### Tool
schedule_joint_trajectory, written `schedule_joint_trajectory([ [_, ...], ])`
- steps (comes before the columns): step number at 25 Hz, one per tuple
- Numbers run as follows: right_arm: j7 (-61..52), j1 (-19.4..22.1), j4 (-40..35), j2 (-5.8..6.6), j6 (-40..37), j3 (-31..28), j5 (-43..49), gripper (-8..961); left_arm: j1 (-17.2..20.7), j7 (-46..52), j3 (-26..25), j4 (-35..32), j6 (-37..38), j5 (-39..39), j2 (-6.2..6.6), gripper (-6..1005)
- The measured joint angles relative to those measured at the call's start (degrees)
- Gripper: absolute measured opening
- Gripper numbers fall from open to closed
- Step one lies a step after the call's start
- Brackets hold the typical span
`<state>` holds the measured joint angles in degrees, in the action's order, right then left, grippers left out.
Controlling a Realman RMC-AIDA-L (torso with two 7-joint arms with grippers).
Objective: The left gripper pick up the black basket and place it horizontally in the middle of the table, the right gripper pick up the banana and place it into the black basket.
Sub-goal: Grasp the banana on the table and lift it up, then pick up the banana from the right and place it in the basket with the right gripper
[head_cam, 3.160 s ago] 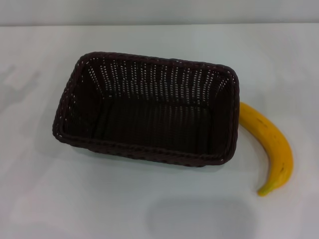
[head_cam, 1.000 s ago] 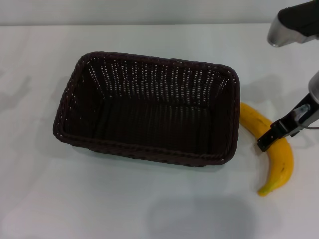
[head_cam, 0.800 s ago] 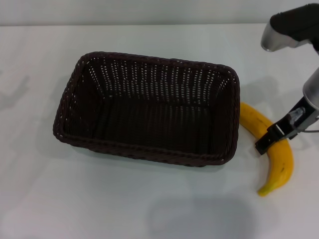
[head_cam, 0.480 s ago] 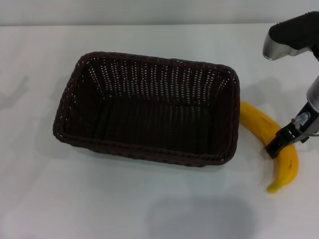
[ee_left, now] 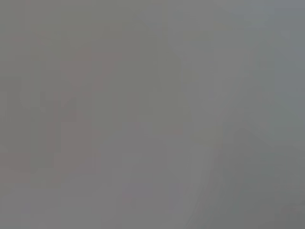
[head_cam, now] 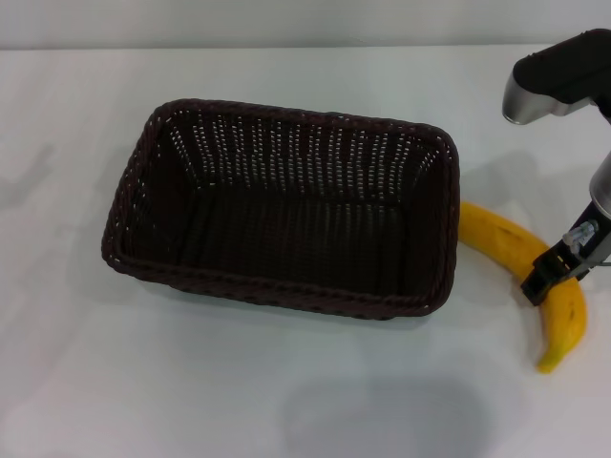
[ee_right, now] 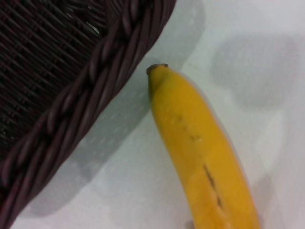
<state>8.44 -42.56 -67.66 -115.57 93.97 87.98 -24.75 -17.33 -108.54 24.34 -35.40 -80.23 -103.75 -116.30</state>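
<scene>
Right claw (head_cam: 546,283) touches the smooth curved banana (head_cam: 520,250) beside the woven black basket (head_cam: 286,215); its grip apparently unclear.

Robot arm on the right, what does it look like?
The right gripper ends in a small black fingertip on a silver-grey wrist, with a thin cable looping beside it. Above sits a rounded black arm segment with a shiny silver-grey end cap. The left arm isn't visible.
</scene>
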Motion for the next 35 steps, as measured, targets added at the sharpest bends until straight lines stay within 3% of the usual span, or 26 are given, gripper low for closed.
schedule_joint_trajectory([
  [4, 0.6, 0.0, -0.1, 0.08, -0.3, 0.3, 1.0, 626, 0.1, 0.0, 0.0, 0.0, 0.0, 0.0, -0.02, 894],
  [12, 4.4, 0.7, -0.4, 0.44, -1.4, -4.2, 2.4, 491, 0.2, 0.0, -1.1, -0.1, 0.0, -0.1, -0.25, 894],
  [15, 6.9, 1.2, -1.1, 0.5, -1.7, -8.7, 5.1, 491, 0.3, 0.2, -1.2, -0.3, 0.0, -0.1, -0.27, 894],
  [23, 19.2, 1.1, -4.8, 1.09, -5.3, -28.1, 8.6, 491, 0.9, 0.4, -1.2, -0.5, -0.1, -0.5, -0.15, 894],
  [30, 23.4, 0.8, -11.3, 0.67, -7.0, -30.9, 5.0, 490, 0.9, 0.4, -1.2, -0.5, -0.1, -0.6, -0.14, 894],
  [35, 25.6, 0.5, -18.1, 0.45, -7.0, -28.4, -5.7, 490, 0.6, 0.4, -1.2, -0.5, 0.0, -0.6, -0.3, 894],
])
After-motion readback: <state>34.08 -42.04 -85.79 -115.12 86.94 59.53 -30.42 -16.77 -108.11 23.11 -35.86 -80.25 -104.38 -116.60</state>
